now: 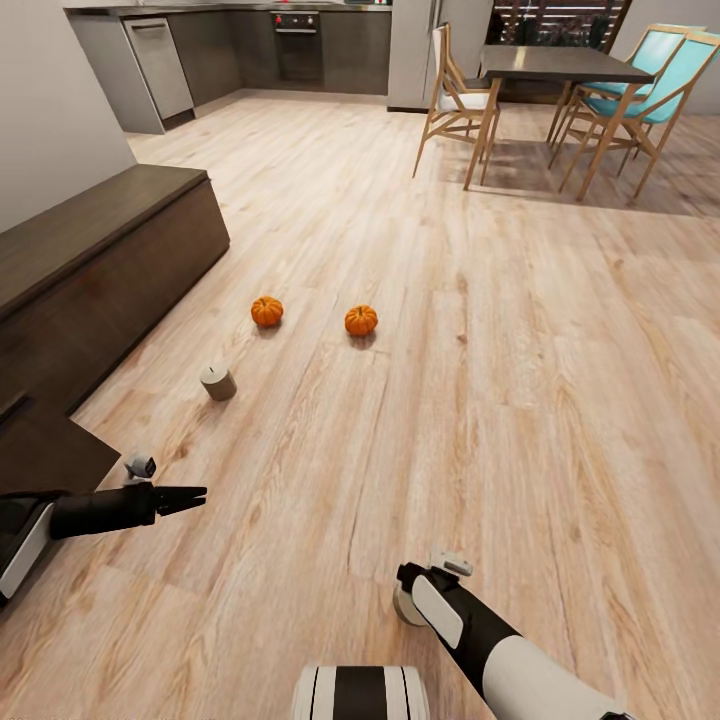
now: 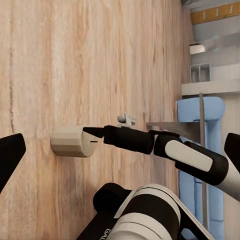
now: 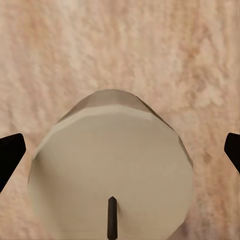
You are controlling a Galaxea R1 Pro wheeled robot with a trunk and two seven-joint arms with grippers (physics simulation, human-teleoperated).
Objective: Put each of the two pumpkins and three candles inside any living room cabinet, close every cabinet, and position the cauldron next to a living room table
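Beige, faceted stubby candle (image 3: 112, 172) with a dark wick stands on grainy wood floor (image 1: 480, 380); right gripper (image 3: 120, 150) spread wide around it, fingertips apart from it.

Floor (image 1: 480, 380) is showing pale blond wood with streaky brown grain. Two pumpkins (image 1: 267, 311) (image 1: 361, 320) are glowing bright orange. The candles (image 1: 218, 382) (image 3: 112, 175) are looking grey-beige, the close one with a black wick. Cabinet (image 1: 90, 270) is sitting dark brown. Chairs (image 1: 655, 80) are wearing turquoise seats on tan frames, and the robot arms (image 1: 520, 660) are going black-and-white.
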